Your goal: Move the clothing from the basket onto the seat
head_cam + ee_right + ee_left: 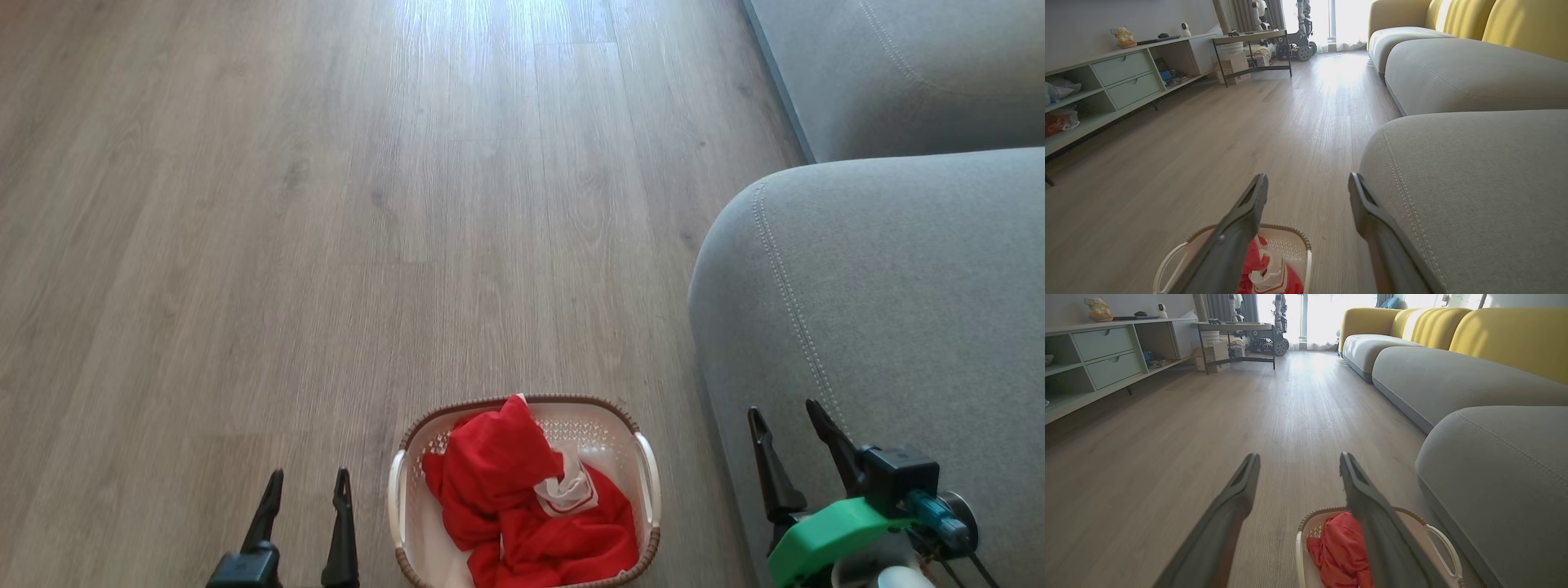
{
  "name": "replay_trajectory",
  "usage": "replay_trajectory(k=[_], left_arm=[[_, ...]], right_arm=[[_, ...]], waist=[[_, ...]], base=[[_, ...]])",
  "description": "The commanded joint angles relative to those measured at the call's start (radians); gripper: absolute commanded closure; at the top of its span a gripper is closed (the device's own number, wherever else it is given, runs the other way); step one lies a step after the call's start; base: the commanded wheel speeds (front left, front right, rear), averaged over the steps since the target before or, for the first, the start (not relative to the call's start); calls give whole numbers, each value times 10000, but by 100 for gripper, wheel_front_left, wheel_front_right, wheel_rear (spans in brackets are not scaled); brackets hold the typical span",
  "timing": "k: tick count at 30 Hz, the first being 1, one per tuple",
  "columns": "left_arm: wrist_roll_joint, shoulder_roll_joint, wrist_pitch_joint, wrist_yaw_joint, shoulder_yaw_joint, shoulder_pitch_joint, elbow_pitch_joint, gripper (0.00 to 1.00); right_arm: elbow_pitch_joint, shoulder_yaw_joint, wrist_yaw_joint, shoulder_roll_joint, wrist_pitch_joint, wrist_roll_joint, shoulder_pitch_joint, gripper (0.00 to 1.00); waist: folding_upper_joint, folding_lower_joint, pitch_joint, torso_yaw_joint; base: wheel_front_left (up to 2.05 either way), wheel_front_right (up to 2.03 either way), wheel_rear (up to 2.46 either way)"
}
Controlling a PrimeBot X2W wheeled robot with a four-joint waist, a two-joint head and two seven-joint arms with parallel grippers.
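Seat [882,327], big and grey, sits right of the basket [588,401]. Wrist views add yellow cushions [1506,339] far past it. Red clothing [506,474] lies inside the basket. Left gripper [309,474] and right gripper [782,408], either side of it, gape wide, holding nothing.

The floor [326,245] is pale wood-grain plank, smooth, with a soft sheen where daylight glares off it towards its far edge. The basket [600,433] has white perforated plastic walls, smooth white handles and a brown woven-look rim. The clothing [498,465] in it is bright red soft cloth, matt and crumpled, with a white cloth collar band [571,490]. The seat [898,286] is grey woven fabric, matt, with a double line of stitching along its seam. The fingers of the left gripper [309,474] and right gripper [782,408] look like dark, smooth, matt plastic. A green part [833,527] behind the right one is plastic with a faint gloss.
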Motion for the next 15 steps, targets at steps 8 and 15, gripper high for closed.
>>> replay_trajectory(k=[8,15], left_arm=[[-107,103,-124,76,313,-268,-156,0],[-92,102,-124,102,315,-221,-174,0]], right_arm=[[-279,214,-4,11,-136,-77,-164,0],[-312,207,-4,11,-136,-91,-111,0]], waist=[[0,0,-36,-9],[0,0,-51,-3]], base=[[0,0,0],[0,0,0]])
